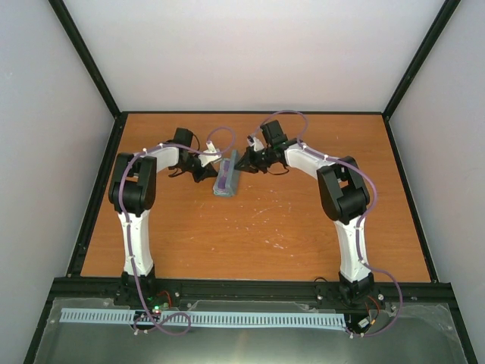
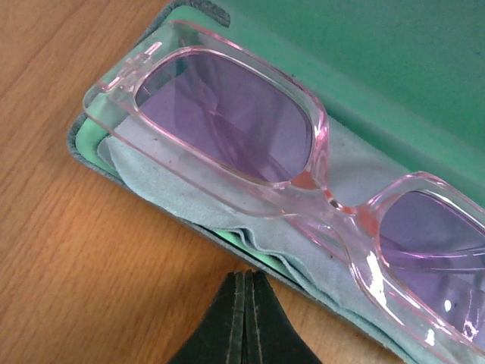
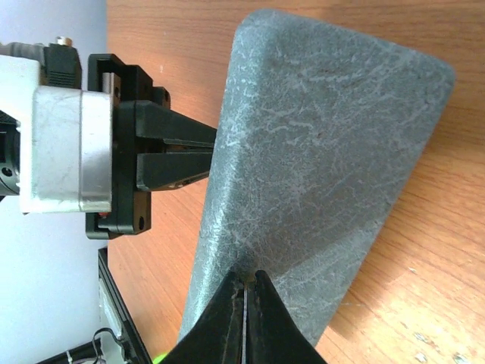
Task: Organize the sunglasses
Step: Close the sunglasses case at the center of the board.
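The sunglasses [image 2: 333,205], with a clear pink frame and purple lenses, lie folded inside the open blue-grey case [image 1: 225,184] on a pale blue cloth [image 2: 189,208]. The case's green lining [image 2: 364,45] shows behind them. My left gripper [image 2: 246,277] is shut on the case's near edge, just beside the cloth. My right gripper [image 3: 245,279] is shut, and its tips touch the grey outer face of the raised lid [image 3: 318,152]. The left gripper [image 3: 212,149] shows beyond the lid in the right wrist view.
The case sits at the back middle of the wooden table [image 1: 258,227], between both arms. Black frame posts and pale walls bound the table. A white slotted rail [image 1: 204,318] runs along the front below the arm bases.
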`<state>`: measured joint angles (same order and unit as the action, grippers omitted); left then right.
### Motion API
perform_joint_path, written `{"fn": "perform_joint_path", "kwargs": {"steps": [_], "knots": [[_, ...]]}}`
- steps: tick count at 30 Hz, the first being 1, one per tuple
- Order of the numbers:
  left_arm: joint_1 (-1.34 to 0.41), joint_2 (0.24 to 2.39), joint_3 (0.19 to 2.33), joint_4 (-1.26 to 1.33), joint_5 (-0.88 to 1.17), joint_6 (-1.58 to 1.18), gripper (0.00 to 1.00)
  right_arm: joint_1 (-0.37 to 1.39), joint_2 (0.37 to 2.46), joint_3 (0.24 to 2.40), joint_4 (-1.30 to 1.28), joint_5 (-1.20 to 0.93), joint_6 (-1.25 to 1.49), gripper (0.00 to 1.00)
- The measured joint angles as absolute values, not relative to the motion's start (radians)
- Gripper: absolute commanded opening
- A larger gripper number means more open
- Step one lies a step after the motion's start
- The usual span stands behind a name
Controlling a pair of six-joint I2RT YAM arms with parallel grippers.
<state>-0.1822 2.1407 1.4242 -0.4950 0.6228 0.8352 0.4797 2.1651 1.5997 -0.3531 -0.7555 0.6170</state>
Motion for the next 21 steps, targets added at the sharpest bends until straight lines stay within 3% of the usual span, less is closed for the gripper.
{"fn": "perform_joint_path", "kwargs": {"steps": [21], "knots": [[-0.186,2.144,1.427,-0.494,0.629,0.819,0.01,0.506,2.249,1.670,-0.352,-0.786,0.608,0.03]]}}
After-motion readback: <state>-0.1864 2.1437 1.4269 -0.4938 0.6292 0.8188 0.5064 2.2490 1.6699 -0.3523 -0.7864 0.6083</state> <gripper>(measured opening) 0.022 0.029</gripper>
